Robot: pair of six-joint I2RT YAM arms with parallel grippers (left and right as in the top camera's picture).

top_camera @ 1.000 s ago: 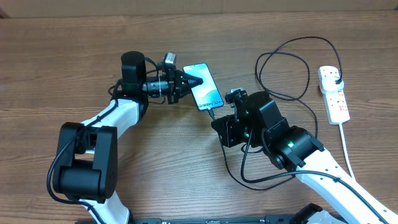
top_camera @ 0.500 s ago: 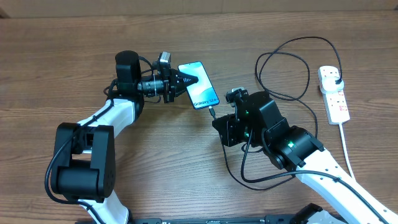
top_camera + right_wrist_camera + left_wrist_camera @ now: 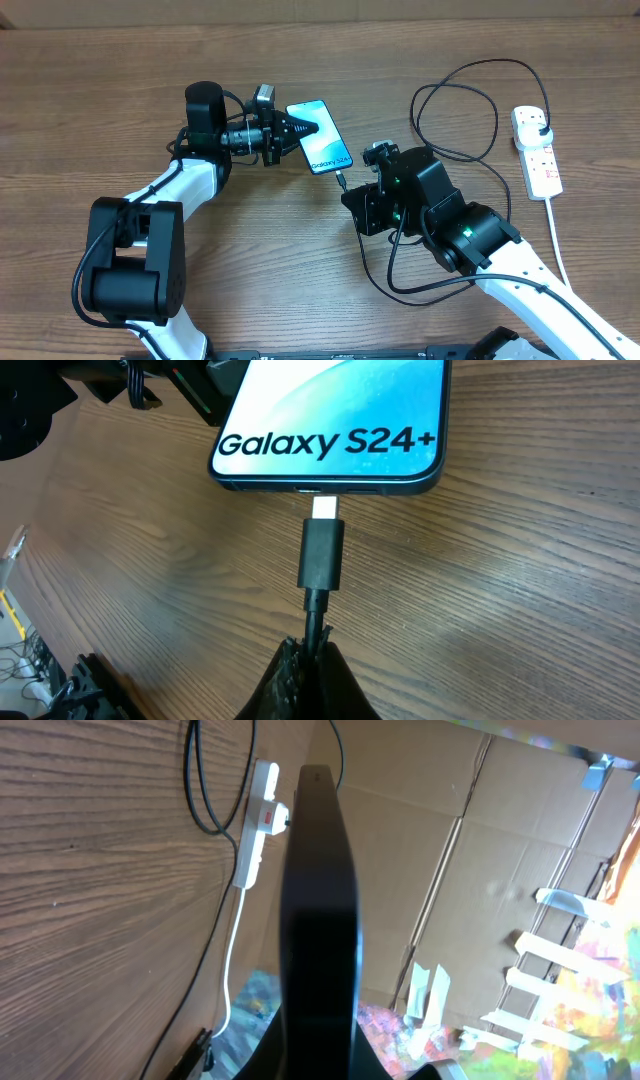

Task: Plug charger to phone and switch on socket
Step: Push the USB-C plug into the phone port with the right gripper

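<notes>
The phone [image 3: 322, 138] is held tilted above the table with its cyan screen lit. My left gripper [image 3: 300, 130] is shut on the phone's left edge. In the left wrist view the phone [image 3: 320, 900] shows edge-on as a dark bar between the fingers [image 3: 320, 1055]. My right gripper [image 3: 352, 192] is shut on the charger cable just behind its plug tip [image 3: 322, 550]. In the right wrist view the gripper [image 3: 310, 665] holds the plug's metal end at the port in the bottom edge of the phone [image 3: 330, 420], with the metal still showing. The socket [image 3: 538, 152] lies far right.
The black charger cable [image 3: 470, 110] loops across the table to its adapter [image 3: 540, 125] in the socket's far end. The socket's white cord [image 3: 558, 240] runs toward the front right. The socket also shows in the left wrist view [image 3: 262, 820]. Cardboard boxes stand beyond the table.
A second ago my left gripper shifted a little left and away with the phone. Since half a second ago nothing has moved. The right arm stayed put.
</notes>
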